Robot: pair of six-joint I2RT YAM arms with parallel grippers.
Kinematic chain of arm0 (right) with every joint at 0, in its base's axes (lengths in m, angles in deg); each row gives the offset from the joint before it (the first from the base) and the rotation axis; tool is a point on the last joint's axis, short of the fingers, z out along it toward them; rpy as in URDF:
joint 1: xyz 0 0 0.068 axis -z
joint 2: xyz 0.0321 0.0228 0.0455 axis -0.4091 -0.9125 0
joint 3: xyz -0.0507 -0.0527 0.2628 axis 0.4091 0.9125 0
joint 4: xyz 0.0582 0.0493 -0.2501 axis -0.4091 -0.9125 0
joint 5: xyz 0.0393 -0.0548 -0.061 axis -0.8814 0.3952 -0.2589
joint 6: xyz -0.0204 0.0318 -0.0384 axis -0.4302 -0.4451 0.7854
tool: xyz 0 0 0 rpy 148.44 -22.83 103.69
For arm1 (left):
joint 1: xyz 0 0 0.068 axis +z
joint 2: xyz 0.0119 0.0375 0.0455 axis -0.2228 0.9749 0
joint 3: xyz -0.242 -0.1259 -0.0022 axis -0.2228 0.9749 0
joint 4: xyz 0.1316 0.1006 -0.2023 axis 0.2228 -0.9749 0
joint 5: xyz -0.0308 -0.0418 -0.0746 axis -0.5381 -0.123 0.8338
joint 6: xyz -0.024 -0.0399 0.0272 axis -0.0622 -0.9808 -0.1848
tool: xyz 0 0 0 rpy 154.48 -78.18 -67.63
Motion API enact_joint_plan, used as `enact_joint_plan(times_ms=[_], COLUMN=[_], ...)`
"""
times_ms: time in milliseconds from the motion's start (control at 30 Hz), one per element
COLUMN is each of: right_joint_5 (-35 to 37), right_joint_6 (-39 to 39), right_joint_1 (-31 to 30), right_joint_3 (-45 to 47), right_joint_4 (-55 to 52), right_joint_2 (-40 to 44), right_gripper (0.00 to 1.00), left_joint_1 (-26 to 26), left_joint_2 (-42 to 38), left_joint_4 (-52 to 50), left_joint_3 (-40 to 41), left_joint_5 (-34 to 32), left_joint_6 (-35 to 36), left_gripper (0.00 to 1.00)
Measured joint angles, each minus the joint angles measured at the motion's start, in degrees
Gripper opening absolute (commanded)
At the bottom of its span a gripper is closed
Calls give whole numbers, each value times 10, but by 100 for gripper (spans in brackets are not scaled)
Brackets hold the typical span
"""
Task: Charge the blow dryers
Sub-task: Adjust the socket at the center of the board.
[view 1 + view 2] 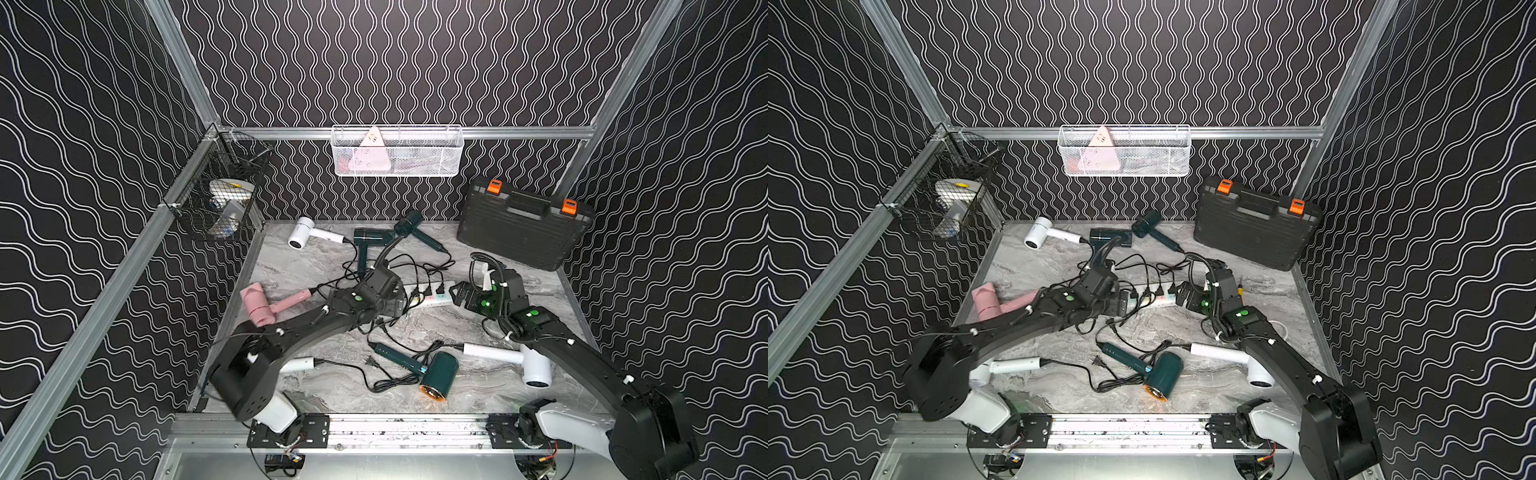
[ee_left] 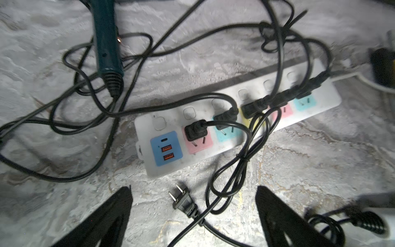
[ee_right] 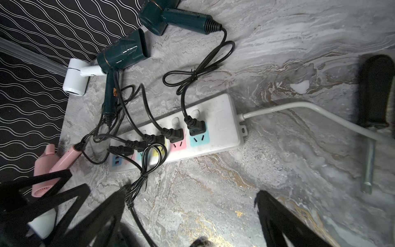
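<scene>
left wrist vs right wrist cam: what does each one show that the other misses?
Left wrist only: the loose plug in plain sight, not in any socket. Right wrist only: the pink dryer and a white dryer. Both: the power strip with five plugs pushed in, and a dark green dryer beside it.

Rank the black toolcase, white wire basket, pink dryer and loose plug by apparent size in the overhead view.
In a top view:
black toolcase
white wire basket (hangs higher, so unsure)
pink dryer
loose plug
</scene>
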Motion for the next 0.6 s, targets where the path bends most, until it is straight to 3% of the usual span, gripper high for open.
enact_joint_plan(times_ms=[367,467,600], right_joint_5=[12,14,15], right_joint_6=[4,4,1], right_joint_1=[0,0,0], right_joint_3=[-29,-31,-23], right_joint_4=[-100,-124,-143], right_joint_2=[111,130,130], right_gripper=[100,100,100], left_joint_1=[0,1,3], left_joint_2=[-242,-263,-232], left_joint_4=[61,103,168], left_joint_3=[137,186,225], left_joint_5=[-35,-35,-31], left_joint_6=[-5,-4,-2], left_gripper=[99,99,99])
